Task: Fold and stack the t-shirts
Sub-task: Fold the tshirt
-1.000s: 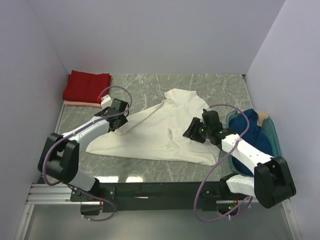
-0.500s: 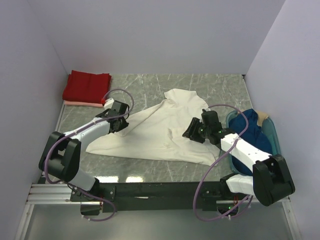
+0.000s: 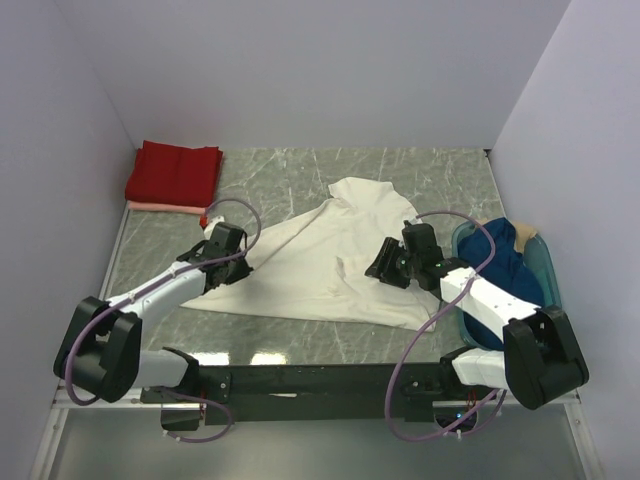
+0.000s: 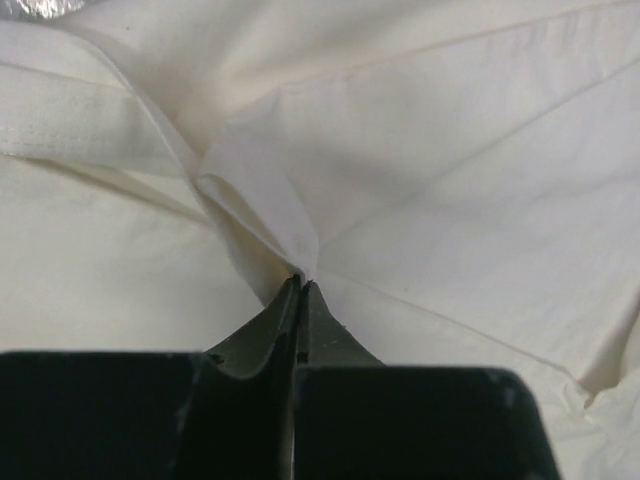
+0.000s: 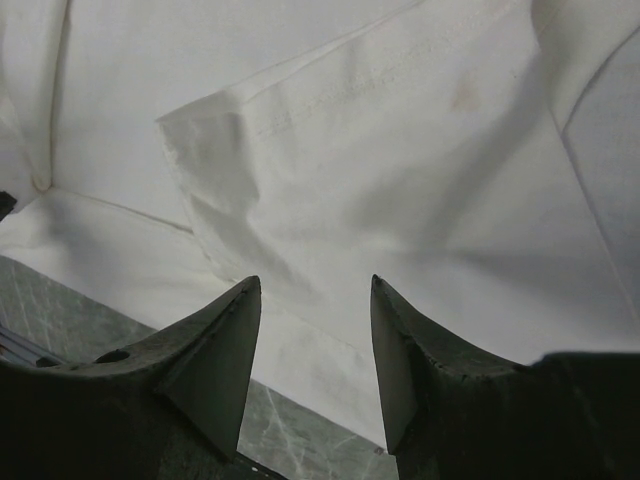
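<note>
Cream-white t-shirt [image 3: 320, 270] lies spread but wrinkled across the middle of the counter [image 3: 300, 165], with its narrow end toward the far edge. It looks like thin, limp cotton. It should weigh next to nothing and drape from wherever it is lifted, and it is likely to drag and bunch rather than slide flat.

The left tool [image 4: 300, 287] is closed tight on a small raised ridge of the cloth near the shirt's left edge, and creases run out from the pinch. So slight a bite may catch only one layer or slip, so a hem or shoulder seam would probably give a firmer hold.

The right tool [image 5: 310, 290] hangs over the shirt's right part with its jaws apart and nothing between them. It is just above a folded corner with a stitched hem [image 5: 380, 70], which looks like a good place to grip.

A folded red t-shirt [image 3: 175, 168] rests on a pale pink t-shirt [image 3: 150, 207] in the far left corner. By the right edge, a dark blue t-shirt [image 3: 500, 262] is heaped in the teal basket [image 3: 547, 268].
</note>
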Robot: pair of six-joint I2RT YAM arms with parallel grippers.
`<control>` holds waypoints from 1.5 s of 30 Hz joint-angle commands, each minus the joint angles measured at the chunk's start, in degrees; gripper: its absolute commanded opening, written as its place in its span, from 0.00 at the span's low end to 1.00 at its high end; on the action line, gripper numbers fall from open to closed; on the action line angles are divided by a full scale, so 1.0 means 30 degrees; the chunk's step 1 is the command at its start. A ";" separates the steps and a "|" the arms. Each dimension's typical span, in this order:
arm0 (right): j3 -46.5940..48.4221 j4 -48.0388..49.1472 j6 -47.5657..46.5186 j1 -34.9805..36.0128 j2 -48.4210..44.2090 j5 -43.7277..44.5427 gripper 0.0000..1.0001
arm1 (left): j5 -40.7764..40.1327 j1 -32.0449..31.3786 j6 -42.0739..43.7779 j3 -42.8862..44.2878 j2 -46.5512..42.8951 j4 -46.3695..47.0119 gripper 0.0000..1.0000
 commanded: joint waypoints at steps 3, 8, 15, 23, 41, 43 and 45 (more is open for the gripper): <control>0.0006 0.0622 0.0022 0.0107 0.0202 -0.0032 0.54 | 0.1147 -0.0162 0.0419 -0.1324 -0.1254 0.0478 0.04; 0.0005 0.0622 0.0051 0.0107 0.0202 -0.0003 0.54 | 0.1295 -0.0191 0.0303 -0.2028 -0.1782 0.0363 0.06; -0.0024 0.0681 0.0139 0.0078 0.0202 0.0056 0.54 | -0.0666 -0.0191 -0.1073 -0.2381 -0.2339 -0.1132 0.09; 0.0327 0.0476 -0.0037 0.0078 0.0261 0.0261 0.54 | -0.1753 -0.0162 -0.2393 -0.2908 -0.4181 -0.1661 0.28; -0.0402 -0.0783 0.0781 0.0107 -0.2108 0.0672 0.54 | -0.2897 0.3641 -0.6430 -0.1060 -0.8138 -0.5784 0.54; -0.1248 -0.1162 0.1539 0.0107 -0.3426 0.0496 0.55 | -0.2633 0.4113 -0.6874 -0.1441 -0.8721 -0.6112 0.56; -0.1867 -0.1631 0.2244 0.0107 -0.4973 0.0699 0.56 | -0.2776 0.4408 -0.7927 -0.1881 -0.9424 -0.6989 0.55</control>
